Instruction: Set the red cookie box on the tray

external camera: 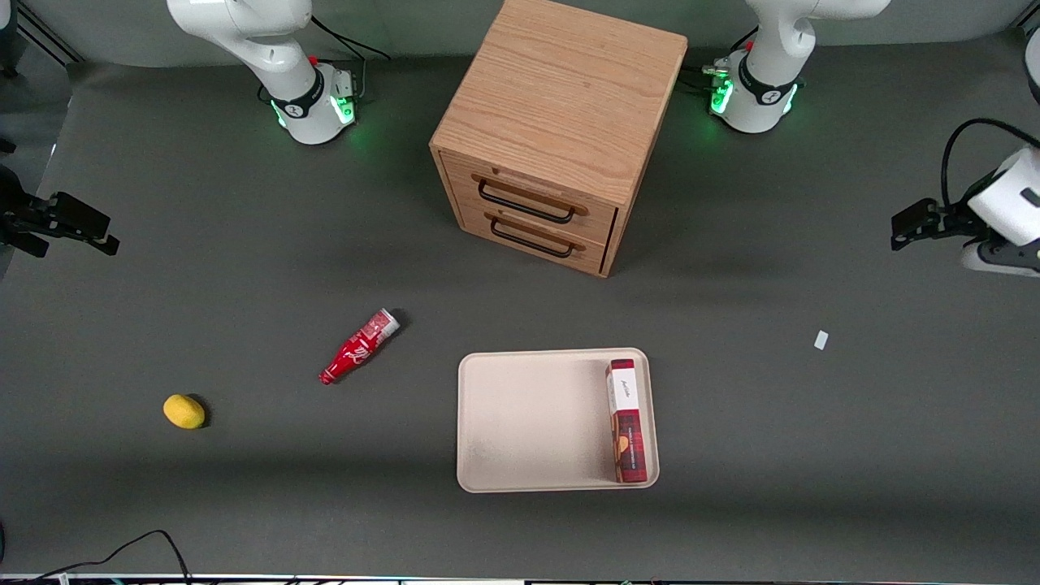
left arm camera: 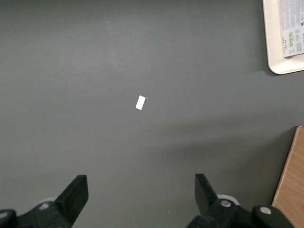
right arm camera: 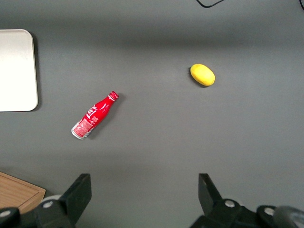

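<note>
Item 1, red cookie box [external camera: 626, 422]: lies flat inside tray [external camera: 528, 422], long side against the rim nearest the working arm's end of the table, white end panel toward the cabinet. Nothing gripping it. Placement looks done.

Item 2, tray: beige, low rim, in front of the wooden drawer cabinet [external camera: 561, 130], nearer the front cam. Rest of tray bare.

Item 3, gripper [left arm camera: 141, 194]: fingers spread wide, holding nothing; hangs above bare table at the working arm's end, well apart from tray. Small white scrap [left arm camera: 140, 102] on the mat beneath it.

Item 4, misc.: red bottle [external camera: 358, 347] lying on its side, yellow lemon-like obj. [external camera: 184, 411], both toward the parked arm's end; not task items.

Step in hand, est.: retreat/finish. To do well: keep pincer spread and high, stay clear of tray rim and cabinet, don't nudge box.
</note>
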Action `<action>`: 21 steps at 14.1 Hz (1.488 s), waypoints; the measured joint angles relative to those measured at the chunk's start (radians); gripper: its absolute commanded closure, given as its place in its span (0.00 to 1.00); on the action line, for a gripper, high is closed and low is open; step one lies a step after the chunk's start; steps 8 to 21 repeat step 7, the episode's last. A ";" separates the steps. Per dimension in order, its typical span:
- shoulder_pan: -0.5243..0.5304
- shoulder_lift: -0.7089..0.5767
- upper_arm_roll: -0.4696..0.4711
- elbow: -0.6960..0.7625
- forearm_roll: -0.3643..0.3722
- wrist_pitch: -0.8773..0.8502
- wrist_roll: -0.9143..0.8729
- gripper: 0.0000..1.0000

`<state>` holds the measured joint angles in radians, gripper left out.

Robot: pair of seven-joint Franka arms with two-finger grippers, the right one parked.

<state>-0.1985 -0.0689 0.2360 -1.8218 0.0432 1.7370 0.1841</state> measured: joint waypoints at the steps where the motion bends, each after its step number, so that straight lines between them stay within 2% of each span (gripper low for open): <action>1: -0.001 -0.001 0.000 0.018 0.002 -0.020 0.000 0.00; 6: -0.003 0.002 -0.001 0.073 0.006 -0.081 0.000 0.00; 21: -0.003 0.004 -0.001 0.074 0.008 -0.082 0.000 0.00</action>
